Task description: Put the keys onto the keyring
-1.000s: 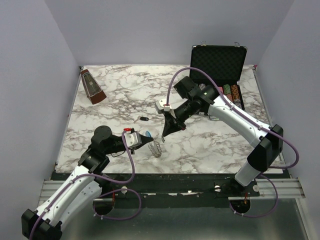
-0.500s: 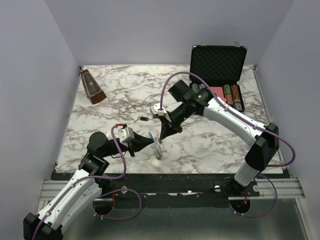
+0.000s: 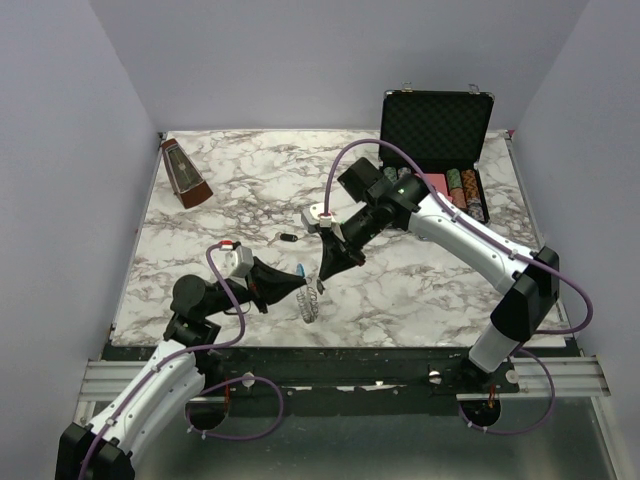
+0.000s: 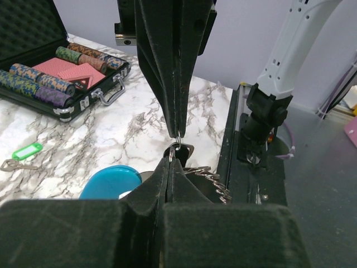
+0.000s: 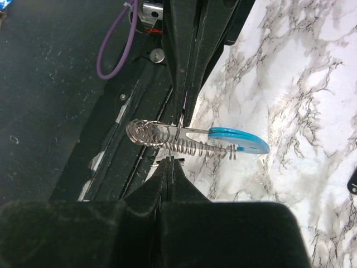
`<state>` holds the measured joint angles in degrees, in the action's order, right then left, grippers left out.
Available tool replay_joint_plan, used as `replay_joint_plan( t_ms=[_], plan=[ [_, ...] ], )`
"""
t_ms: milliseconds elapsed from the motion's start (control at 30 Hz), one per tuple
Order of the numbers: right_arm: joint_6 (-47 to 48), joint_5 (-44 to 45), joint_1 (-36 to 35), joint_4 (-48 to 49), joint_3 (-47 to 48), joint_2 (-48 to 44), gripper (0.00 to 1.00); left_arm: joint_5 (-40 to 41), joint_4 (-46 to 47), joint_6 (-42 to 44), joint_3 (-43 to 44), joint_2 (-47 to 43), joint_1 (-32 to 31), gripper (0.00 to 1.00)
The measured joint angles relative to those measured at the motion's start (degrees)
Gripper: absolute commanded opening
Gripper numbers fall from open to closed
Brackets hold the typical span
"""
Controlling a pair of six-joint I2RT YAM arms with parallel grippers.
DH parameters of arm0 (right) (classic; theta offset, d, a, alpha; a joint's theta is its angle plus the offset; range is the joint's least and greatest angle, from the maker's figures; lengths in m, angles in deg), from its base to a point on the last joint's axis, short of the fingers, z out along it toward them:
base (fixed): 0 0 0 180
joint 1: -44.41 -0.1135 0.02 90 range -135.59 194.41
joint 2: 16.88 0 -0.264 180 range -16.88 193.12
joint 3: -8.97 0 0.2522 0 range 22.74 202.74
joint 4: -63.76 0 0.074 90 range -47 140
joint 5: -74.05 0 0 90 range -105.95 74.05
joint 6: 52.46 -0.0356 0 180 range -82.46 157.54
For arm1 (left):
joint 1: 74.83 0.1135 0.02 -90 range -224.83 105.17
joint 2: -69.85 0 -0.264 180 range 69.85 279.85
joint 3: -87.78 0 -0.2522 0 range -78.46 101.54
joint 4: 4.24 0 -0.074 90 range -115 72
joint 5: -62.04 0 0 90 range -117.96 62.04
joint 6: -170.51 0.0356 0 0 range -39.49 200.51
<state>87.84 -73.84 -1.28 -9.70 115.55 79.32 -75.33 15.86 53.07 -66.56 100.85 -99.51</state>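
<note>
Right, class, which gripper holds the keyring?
The left gripper: it pinches the blue-sectioned keyring, whereas the right gripper pinches only a small key.

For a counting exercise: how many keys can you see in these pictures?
3. A black key lies loose on the marble; a green-tagged key lies near the case; a third key, partly hidden, hangs from the right gripper at the keyring. More may be hidden.

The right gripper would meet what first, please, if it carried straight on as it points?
Likely the keyring held in the left gripper, just ahead of its tips; depth is unclear.
</note>
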Motion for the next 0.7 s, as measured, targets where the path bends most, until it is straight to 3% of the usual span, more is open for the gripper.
replay_joint_plan(
  t_ms=[333, 700],
  plan=[
    [-6.38, 0.09, 0.00, 4.79, -0.57, -0.81, 0.01, -0.15, 0.61, -4.68, -0.02, 1.18, 0.48, 0.00],
    [-7.45, 0.07, 0.00, 5.86, -1.14, -0.85, 0.01, -0.22, 0.00, -5.44, -0.02, 1.14, 1.22, 0.00]
  ],
)
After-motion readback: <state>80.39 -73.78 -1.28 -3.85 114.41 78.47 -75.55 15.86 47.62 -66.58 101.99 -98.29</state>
